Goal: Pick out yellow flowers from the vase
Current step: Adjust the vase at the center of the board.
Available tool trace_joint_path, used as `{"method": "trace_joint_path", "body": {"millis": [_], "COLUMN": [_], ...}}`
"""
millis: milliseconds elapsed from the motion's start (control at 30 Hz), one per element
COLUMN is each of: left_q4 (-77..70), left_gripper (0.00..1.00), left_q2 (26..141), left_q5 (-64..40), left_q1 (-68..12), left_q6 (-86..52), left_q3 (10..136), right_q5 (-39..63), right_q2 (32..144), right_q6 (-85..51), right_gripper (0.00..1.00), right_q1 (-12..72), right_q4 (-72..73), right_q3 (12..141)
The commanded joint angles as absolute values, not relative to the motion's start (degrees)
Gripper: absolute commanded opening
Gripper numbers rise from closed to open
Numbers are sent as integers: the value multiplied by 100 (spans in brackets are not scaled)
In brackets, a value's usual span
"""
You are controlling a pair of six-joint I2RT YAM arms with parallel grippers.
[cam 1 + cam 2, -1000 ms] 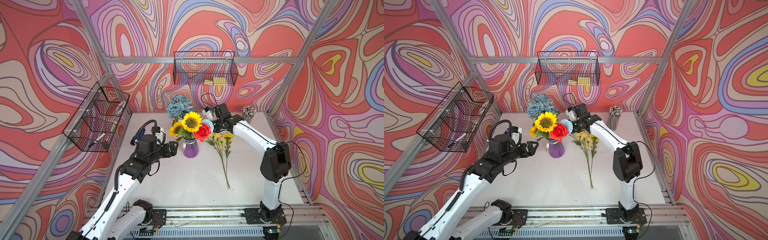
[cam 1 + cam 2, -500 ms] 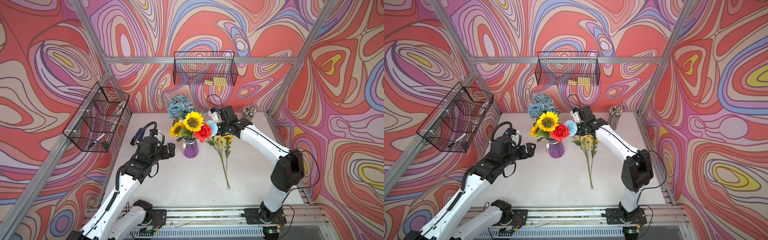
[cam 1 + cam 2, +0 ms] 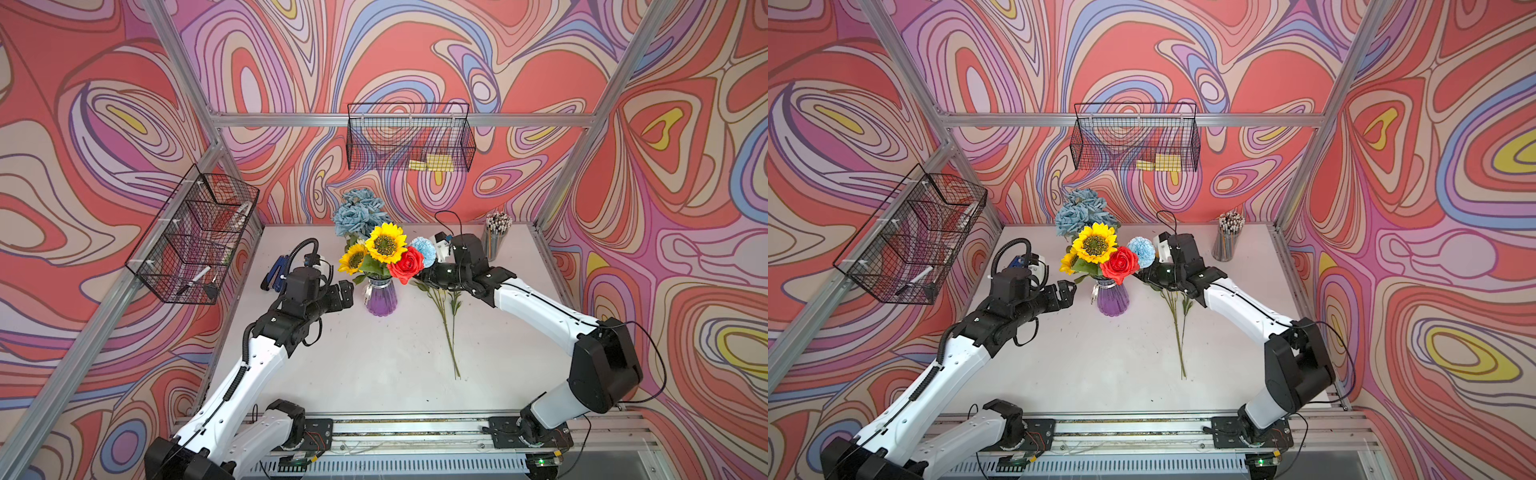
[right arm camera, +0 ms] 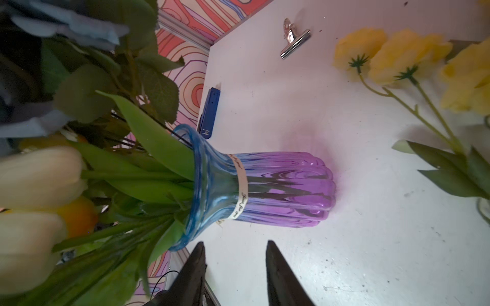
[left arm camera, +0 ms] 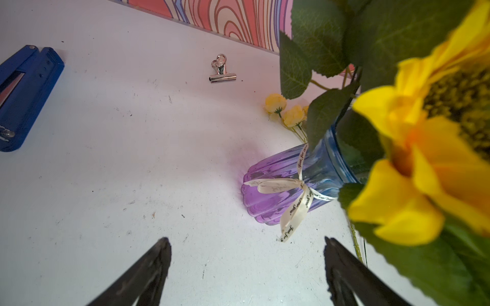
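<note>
The job looks partly done: 1 spray (image 4: 408, 50) of yellow roses lies flat on the table (image 3: 374, 365) just right of the vase (image 3: 380, 300), while 2 sunflowers (image 3: 385, 243) stand in it among blue blooms, a red rose and cream tulips, yet to be pulled. The vase stands upright mid-table, purple ribbed glass with a ribbon at its neck and green stems showing through. The left gripper (image 5: 245, 239) hangs beside it, jaws wide and empty; the right gripper (image 4: 234, 243), on the opposite side, has jaws partly apart, holding nothing.
</note>
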State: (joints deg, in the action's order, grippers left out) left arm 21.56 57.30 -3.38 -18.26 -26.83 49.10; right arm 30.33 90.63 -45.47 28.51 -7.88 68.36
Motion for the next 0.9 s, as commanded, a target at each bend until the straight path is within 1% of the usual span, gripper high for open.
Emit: {"method": "trace_joint_path", "body": {"millis": [0, 233, 533, 700, 767, 867], "left_q4": [1958, 1925, 1880, 1880, 1890, 1900], "left_gripper": [91, 91, 91, 91, 91, 91], "left_q2": [5713, 5771, 5845, 5825, 5833, 5823], "left_q5": [-401, -412, -483, -468, -479, -462], "left_q1": [-1774, -1718, -1705, -1691, -1690, -1695], "left_q6": [-2743, -2706, -2723, -2711, -2703, -2691], "left_q3": [5031, 5035, 5038, 5039, 5046, 5054], "right_q5": [3326, 3465, 3372, 3331, 3301, 3242], "right_q2": [9197, 9490, 9876, 9929, 9978, 10076], "right_q6": [-4734, -4445, -3855, -3741, -3683, -3553], "right_gripper": [39, 38, 37, 32, 24, 19], "right_q1": [2889, 2928, 2977, 2992, 2989, 3006], "right_q4": [-334, -798, -1765, -1883, -1961, -2131], "right_q3": [7076, 7477, 8072, 8190, 8258, 8402]}}
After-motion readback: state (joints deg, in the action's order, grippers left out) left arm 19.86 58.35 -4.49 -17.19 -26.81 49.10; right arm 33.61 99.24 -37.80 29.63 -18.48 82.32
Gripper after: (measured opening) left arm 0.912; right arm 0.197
